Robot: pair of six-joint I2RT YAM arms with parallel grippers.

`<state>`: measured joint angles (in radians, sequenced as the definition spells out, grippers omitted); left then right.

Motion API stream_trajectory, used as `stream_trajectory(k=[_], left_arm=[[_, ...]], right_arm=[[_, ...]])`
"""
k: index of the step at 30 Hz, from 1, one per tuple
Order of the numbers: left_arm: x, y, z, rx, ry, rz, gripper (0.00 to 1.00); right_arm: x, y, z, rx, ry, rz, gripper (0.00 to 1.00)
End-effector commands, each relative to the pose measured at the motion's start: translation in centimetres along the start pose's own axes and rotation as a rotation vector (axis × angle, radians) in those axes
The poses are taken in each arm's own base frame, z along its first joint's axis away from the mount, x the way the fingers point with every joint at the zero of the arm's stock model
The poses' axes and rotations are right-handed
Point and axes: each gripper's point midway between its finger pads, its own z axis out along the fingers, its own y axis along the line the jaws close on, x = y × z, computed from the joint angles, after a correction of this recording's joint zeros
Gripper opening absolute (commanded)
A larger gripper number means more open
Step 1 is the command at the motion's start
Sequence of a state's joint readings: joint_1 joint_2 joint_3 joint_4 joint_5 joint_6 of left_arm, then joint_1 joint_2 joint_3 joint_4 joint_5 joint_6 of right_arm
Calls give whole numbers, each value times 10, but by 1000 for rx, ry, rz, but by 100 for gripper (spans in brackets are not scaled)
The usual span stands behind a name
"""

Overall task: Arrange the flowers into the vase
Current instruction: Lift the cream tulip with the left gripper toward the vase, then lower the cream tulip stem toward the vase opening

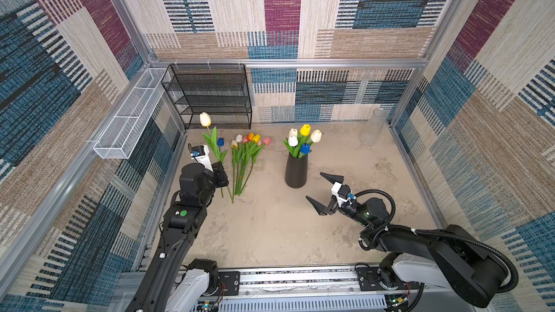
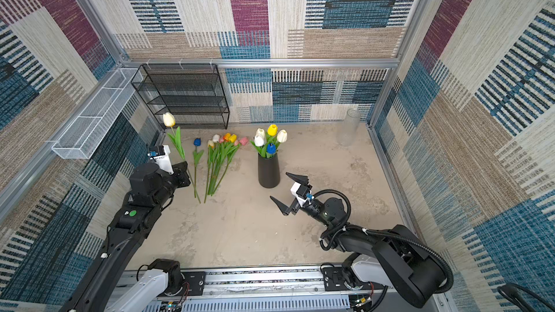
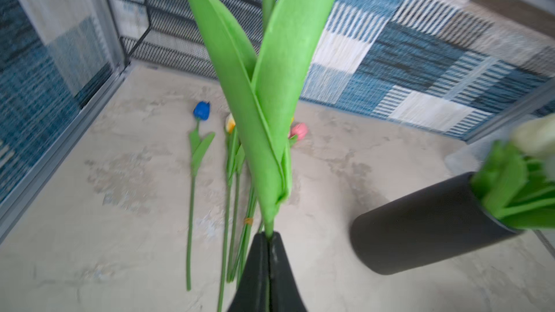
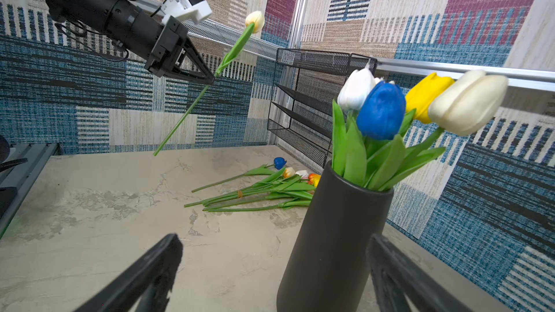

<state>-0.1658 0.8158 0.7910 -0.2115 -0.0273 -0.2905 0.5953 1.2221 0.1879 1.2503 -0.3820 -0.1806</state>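
Your left gripper (image 4: 211, 81) pinches the cream-white artificial tulip (image 4: 237, 45) aloft by its thin green stem; tip it stem-down and thread it among the blooms (image 1: 303, 138) in the matte black cylindrical vase (image 1: 296, 172). Your right gripper (image 1: 313, 184) stands spread, empty.

a robot lab test cell is indicated: the table (image 1: 270, 229) is enclosed by aluminium framing (image 1: 300, 62) and patterned wall panels (image 1: 375, 10), with a mounting rail (image 1: 300, 279) along its near edge.
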Motion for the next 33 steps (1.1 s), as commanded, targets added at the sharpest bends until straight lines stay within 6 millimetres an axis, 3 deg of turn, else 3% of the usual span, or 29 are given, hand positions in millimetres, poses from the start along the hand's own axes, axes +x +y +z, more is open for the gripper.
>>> stream_trajectory(k=[1, 5, 10, 18, 26, 33], left_arm=[[-43, -36, -13, 138, -169, 86, 0], [-69, -77, -21, 315, -259, 155, 0], [-84, -124, -21, 481, -328, 247, 0], [-112, -177, -19, 640, -398, 298, 0], [-125, -201, -16, 714, -446, 306, 0], [-133, -213, -29, 780, -492, 305, 0]], right_arm=[[-9, -3, -1, 16, -30, -9, 100], [-10, -5, -3, 30, -29, -13, 100], [-12, -6, -3, 39, -31, -19, 100], [-8, -8, -3, 53, -18, -26, 100], [-6, -11, -4, 71, -14, -35, 100], [-8, -9, -3, 59, -19, -30, 100]])
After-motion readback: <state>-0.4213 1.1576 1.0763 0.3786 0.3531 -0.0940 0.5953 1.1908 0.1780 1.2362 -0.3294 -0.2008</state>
